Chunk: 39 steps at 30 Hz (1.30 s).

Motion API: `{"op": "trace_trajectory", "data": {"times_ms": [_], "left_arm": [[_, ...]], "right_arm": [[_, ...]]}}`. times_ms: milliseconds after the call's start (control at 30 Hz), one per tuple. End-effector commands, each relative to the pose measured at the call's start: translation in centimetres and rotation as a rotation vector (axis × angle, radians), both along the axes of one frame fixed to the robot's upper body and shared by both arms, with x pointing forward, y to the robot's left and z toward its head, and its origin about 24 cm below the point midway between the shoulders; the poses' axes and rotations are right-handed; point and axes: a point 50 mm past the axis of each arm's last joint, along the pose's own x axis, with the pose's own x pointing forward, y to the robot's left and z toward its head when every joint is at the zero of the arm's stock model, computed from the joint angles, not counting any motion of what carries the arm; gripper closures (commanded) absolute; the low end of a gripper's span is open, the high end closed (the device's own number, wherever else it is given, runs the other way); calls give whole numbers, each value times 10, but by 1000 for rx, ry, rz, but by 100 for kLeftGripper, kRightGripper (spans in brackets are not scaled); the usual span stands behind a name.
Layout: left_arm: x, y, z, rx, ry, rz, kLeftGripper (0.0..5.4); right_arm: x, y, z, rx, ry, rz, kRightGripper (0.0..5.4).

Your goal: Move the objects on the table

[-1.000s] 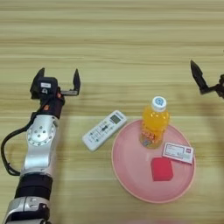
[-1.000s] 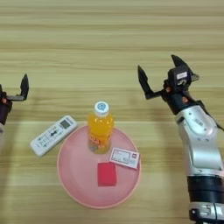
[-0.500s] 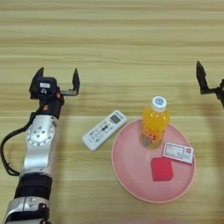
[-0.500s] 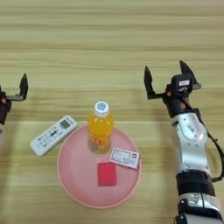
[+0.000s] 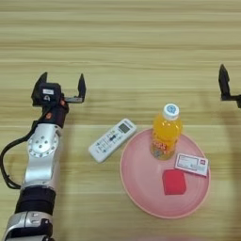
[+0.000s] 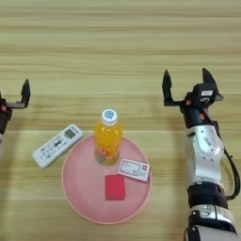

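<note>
Nearest the robot, a large round pink plate (image 5: 141, 195) holds a small red square block (image 5: 173, 181), a white card with red print (image 5: 191, 163) just beside it, and, at the far rim, an upright orange-juice bottle with a white cap (image 5: 165, 132). A white rectangular remote control with buttons (image 5: 112, 140) lies angled on the light wooden plank table (image 5: 132, 42), close to the plate's left edge. Further out, the left gripper (image 5: 62, 85) and right gripper (image 6: 187, 84) flank the plate with fingers spread wide, holding nothing, the right one drawing back from the plate.
</note>
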Motion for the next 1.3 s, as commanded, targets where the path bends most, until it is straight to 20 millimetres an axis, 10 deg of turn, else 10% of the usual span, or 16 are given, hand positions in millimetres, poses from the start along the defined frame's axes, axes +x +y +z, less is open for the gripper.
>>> {"op": "trace_trajectory", "data": {"times_ms": [33,1300], "left_arm": [[1,-5,11,30,-50,-59,0],[-63,-103,47,10,-129,-1120,0]], "right_arm": [[3,1,5,10,-25,-13,1],[6,3,0,-2,1,-16,1]]}}
